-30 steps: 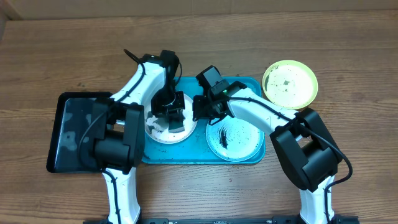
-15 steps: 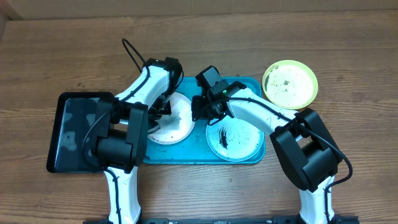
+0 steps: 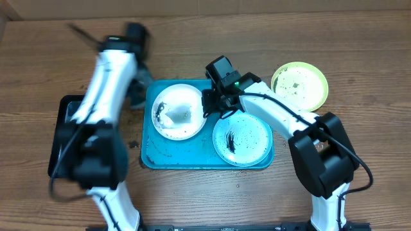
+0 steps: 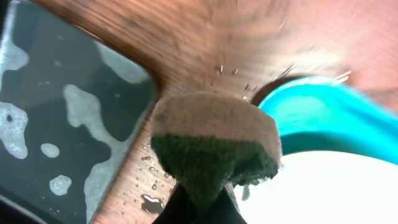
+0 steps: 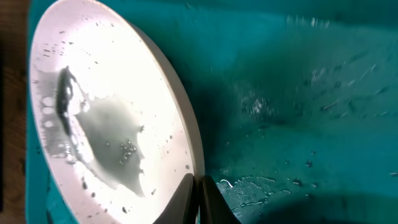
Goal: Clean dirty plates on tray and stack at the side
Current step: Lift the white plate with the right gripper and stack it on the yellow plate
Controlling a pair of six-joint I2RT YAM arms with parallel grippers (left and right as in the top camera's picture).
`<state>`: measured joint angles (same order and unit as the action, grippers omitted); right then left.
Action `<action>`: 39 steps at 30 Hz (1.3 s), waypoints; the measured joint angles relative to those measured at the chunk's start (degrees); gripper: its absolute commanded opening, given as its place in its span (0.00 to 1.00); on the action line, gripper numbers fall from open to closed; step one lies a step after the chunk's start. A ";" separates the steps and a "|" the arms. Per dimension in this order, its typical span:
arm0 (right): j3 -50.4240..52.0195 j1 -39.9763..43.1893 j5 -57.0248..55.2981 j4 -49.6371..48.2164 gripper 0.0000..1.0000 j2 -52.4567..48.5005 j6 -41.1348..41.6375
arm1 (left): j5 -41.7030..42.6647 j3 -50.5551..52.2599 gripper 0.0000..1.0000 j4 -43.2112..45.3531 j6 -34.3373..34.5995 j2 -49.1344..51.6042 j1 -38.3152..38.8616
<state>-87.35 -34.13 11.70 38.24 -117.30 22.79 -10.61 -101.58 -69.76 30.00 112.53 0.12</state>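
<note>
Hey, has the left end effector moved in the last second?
Yes. The left end effector swung left off the white plate, past the edge of the turquoise tray.

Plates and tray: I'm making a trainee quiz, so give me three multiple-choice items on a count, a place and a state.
1. How many plates are on the tray? A one; B two; C three.
2. Where is the yellow-green plate? A on the tray; B on the table beside it; C stacked on another plate.
3. The left gripper holds: A a sponge; B a plate; C nothing.
Key: A, only the teal plate; B, it sits on bare wood; A, the sponge is clamped between its fingers.
</note>
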 measured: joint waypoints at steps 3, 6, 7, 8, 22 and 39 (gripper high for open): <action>-0.15 -0.33 -2.51 -0.04 0.04 1.90 -4.04 | 7.06 -0.98 0.04 -1.88 -1.68 -5.73 -6.45; -0.20 -1.29 -7.04 -0.42 0.04 3.87 -8.96 | 11.08 -1.40 0.04 -4.66 -2.36 -8.72 -12.17; -0.20 -1.90 -9.14 -0.81 0.04 4.48 -10.88 | 11.98 -1.44 0.04 -5.51 -2.62 -8.92 -13.64; -0.22 -2.75 -11.47 -1.29 0.04 5.07 -12.72 | 12.87 -1.44 0.04 -6.25 -2.80 -8.90 -15.21; -0.68 -21.55 -54.53 -17.84 0.04 7.76 -46.18 | 16.68 -0.76 0.04 -7.39 -3.48 -3.82 -21.59; -0.74 -27.89 -69.13 -23.19 0.04 7.78 -70.27 | 16.90 -0.76 0.04 -7.41 -4.70 -3.63 -21.59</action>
<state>-88.09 -62.02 -57.43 15.05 -109.51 -47.48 6.28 -102.35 -77.17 25.30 108.90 -21.47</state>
